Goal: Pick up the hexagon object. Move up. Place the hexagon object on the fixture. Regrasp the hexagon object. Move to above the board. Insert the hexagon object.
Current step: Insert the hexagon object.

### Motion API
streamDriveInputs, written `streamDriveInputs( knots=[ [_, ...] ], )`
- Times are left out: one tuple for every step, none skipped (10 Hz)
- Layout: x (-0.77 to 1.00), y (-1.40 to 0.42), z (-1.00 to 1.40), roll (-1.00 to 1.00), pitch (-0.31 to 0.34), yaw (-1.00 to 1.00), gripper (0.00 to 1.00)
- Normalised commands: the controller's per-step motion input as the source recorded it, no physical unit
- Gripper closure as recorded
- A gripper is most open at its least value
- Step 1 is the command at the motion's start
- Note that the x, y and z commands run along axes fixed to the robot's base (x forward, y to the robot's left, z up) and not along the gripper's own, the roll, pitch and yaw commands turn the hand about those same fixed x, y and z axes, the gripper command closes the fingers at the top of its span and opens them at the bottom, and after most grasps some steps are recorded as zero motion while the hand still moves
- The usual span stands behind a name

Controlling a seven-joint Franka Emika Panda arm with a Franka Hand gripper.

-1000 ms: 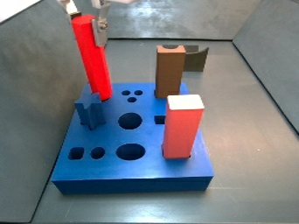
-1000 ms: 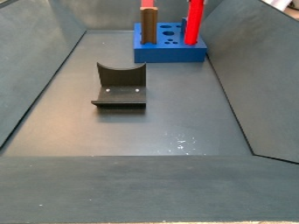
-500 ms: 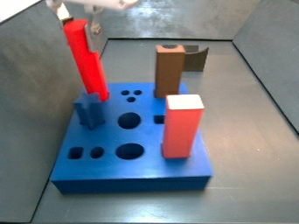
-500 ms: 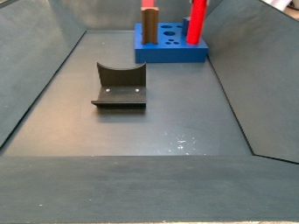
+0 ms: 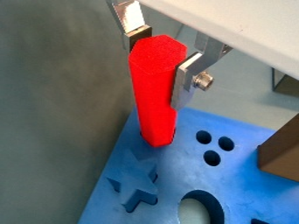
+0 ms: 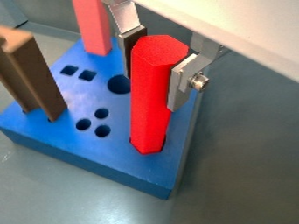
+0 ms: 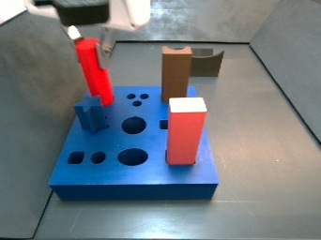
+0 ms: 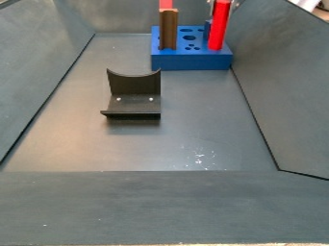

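Observation:
The hexagon object (image 7: 92,67), a slim red rod, stands slightly tilted with its lower end in a hole at the far left corner of the blue board (image 7: 126,173). My gripper (image 7: 85,39) is shut on the rod's upper part. In both wrist views the silver fingers press its two sides: gripper (image 5: 162,52), gripper (image 6: 155,61). The rod's foot meets the board (image 5: 251,188) near its edge. The fixture (image 8: 131,94) stands apart on the floor, and in a side view it shows behind the brown post as the fixture (image 7: 208,63). The rod also rises at the board's corner as the hexagon object (image 8: 220,21).
On the board stand a brown post (image 7: 177,75), a thick red block with a pale top (image 7: 186,131) and a blue peg (image 7: 90,112) right beside the rod. Several open holes (image 7: 133,123) lie between them. Grey walls enclose the floor (image 8: 154,154).
The gripper and rod have come down, with the rod's lower end going into the board. The board has shifted slightly in both side views.

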Motion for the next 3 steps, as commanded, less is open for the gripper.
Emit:
streamDriveInputs(
  knots=[
    [0.31,0.15,-0.52,-0.28,0.04,-0.11,1.0],
    [0.03,0.01,-0.06,-0.06,-0.02,-0.01,1.0],
    [0.05,0.0,0.0,0.0,0.063,0.0,1.0]
  ],
)
